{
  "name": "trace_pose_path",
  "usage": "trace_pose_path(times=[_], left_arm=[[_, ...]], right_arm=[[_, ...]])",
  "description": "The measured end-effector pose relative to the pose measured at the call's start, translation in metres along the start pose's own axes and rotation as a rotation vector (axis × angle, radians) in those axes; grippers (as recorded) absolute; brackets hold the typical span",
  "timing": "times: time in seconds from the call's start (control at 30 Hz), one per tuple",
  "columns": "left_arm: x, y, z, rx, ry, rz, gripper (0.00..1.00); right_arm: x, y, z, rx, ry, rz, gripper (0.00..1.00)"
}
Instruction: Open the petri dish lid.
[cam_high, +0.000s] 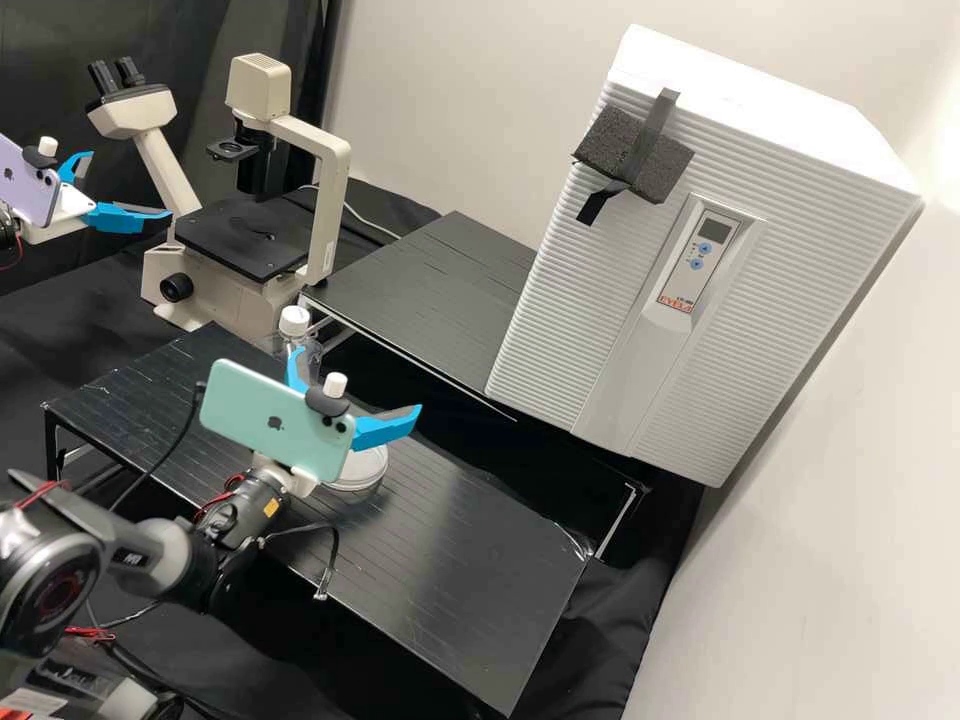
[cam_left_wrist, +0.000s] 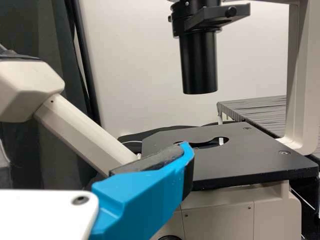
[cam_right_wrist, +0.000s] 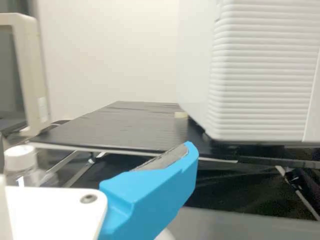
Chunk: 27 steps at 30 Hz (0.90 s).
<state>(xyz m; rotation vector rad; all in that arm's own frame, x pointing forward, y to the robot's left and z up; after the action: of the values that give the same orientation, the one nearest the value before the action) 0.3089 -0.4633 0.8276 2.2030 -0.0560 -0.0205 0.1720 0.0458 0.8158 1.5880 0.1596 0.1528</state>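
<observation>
R gripper (cam_high: 358, 379), white w/ two bright blue fingers: spread wide, nothing held. Round clear petri dish (cam_high: 361, 470) is below it on a low black slatted table (cam_high: 470, 575), partly hidden by the mint-green phone (cam_high: 270, 422) on that arm; can't tell re lid. Clear white-capped bottle (cam_high: 294, 321) just beyond gripper. Farther out: 2nd black table (cam_high: 430, 290) w/ big white ribbed cabinet (cam_high: 560, 300), pale wall (cam_high: 450, 100) behind. L gripper (cam_high: 131, 183), same type: fingers apart, nothing btwn, near cream microscope (cam_high: 325, 210) w/ black stage.
</observation>
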Motion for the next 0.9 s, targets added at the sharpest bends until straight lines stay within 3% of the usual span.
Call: trace_pose_path(times=[0.33, 0.6, 0.9], left_arm=[[0.0, 0.0, 0.0, 0.0, 0.0, 0.0, 1.0], [0.0, 0.0, 0.0, 0.0, 0.0, 0.0, 1.0], [0.0, 0.0, 0.0, 0.0, 0.0, 0.0, 1.0]], right_arm=[[-0.014, -0.003, -0.017, -0.016, 0.085, 0.011, 1.0], [-0.013, -0.001, -0.013, -0.049, 0.026, 0.061, 1.0], [-0.012, 0.002, -0.007, -0.056, -0.015, 0.077, 1.0]])
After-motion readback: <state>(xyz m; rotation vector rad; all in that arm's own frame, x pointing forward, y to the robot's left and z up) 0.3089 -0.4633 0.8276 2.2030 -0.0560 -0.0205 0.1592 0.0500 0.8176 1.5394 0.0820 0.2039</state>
